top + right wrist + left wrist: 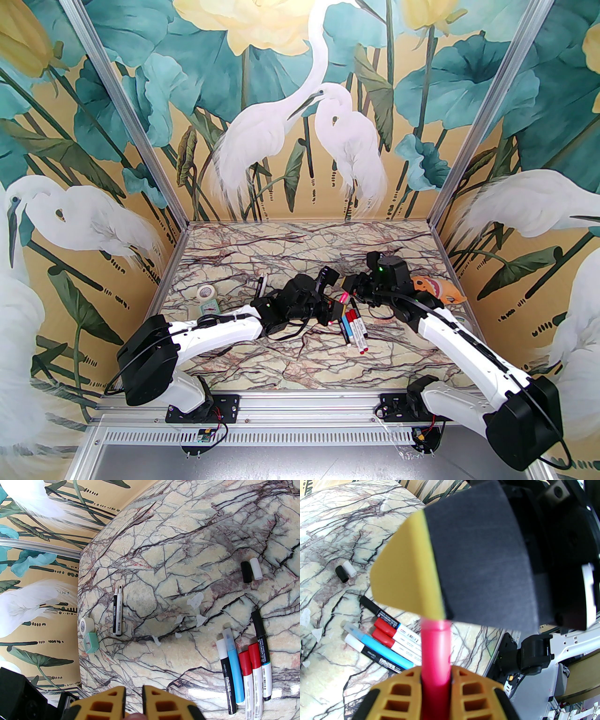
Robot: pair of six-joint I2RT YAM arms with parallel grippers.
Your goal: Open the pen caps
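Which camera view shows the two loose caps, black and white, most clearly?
The right wrist view: the black cap and the white cap lie side by side, sharp and unobstructed. The left wrist view shows both too, smaller, near its left edge.

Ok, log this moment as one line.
left gripper: shut on pink pen | right gripper: shut on its other end | black cap, white cap: lying loose

We count five capped pens (244, 664) side by side, two uncapped pens (119, 611) to their left and one pink pen (436, 653), eight in all. One black cap (246, 572) and one white cap (256, 569) lie loose. One tape roll (84, 625), one green box (90, 643), one plush toy (436, 288).
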